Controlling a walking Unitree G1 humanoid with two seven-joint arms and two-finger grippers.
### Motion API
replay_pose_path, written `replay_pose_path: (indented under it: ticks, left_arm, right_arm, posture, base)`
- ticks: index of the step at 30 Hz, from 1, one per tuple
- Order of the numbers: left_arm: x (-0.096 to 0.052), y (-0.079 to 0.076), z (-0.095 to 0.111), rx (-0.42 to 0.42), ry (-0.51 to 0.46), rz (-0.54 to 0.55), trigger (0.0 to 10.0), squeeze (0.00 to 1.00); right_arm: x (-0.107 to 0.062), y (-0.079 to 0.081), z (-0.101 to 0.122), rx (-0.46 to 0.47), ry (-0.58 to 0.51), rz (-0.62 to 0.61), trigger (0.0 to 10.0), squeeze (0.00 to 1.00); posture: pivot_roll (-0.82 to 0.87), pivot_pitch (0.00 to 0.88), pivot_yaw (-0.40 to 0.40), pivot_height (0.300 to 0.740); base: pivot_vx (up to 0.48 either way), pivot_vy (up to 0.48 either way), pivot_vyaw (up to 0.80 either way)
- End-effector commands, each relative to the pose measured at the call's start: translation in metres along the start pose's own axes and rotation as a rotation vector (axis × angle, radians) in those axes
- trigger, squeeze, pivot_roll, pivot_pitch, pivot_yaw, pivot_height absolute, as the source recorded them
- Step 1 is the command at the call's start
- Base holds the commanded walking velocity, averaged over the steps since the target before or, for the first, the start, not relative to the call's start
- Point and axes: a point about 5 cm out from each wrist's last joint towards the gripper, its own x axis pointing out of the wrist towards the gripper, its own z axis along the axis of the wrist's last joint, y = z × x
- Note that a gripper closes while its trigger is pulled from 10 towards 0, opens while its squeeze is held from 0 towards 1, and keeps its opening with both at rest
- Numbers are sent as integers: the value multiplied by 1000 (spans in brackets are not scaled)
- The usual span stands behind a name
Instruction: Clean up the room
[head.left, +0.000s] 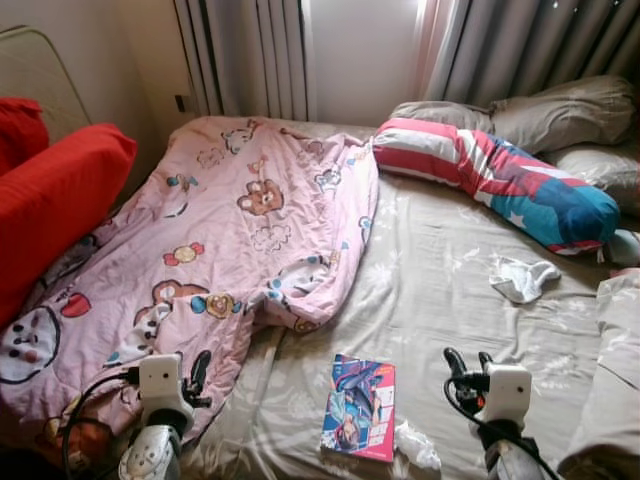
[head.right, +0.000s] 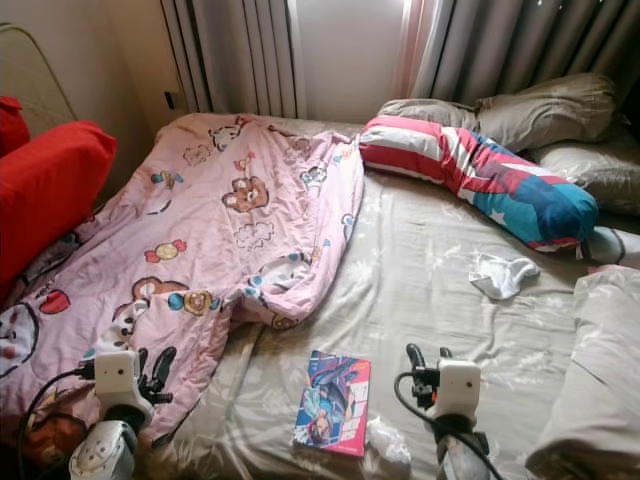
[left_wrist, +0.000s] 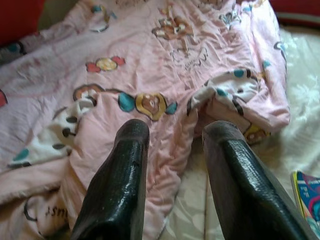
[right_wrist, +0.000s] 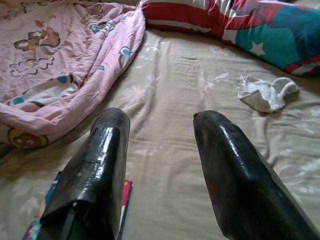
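A colourful book lies flat on the beige bed sheet near the foot of the bed, between the two arms, with a crumpled bit of clear plastic wrap touching its right edge. Further up the bed, well apart from the book, a small white cloth sits bunched on the sheet, just below a long bolster pillow striped in red and white with blue and teal at one end. Behind that bolster, grey-brown pillows are stacked against the curtains. The left half of the bed is covered by a rumpled pink quilt printed with bears and sweets, one corner folded under near the book. Red cushions lean at the far left side. The left claw hovers over the lower edge of the pink quilt, its fingers spread a moderate way apart and gripping nothing. The right claw hangs above bare sheet just right of the book, its fingers parted wide, also empty. A fold of beige bedding rises at the right edge.
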Motion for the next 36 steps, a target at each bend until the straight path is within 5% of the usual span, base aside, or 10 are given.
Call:
replay_pose_path:
  ticks: [1,13,28,36]
  left_arm:
    - [0,3,2,1,-5,-2,10000,0]
    - [3,5,3,5,31,-24,10000,0]
    - [0,19,4,-28,41,30,10000,0]
    - [-3,19,-3,-25,75,30,10000,0]
  right_arm:
    - [-2,-1,0,0,-7,-11,10000,0]
    - [-7,-16,-10,-7,84,-98,10000,0]
    - [1,5,-12,-11,126,-12,10000,0]
    - [1,-12,-9,15,112,-97,10000,0]
  posture:
    - [-14,0,-27,740]
    - [-20,12,-5,740]
    - [7,0,-15,650]
    - [-16,0,11,645]
  base:
    - [0,0,0]
    - [0,0,0]
    - [0,0,0]
    - [0,0,0]
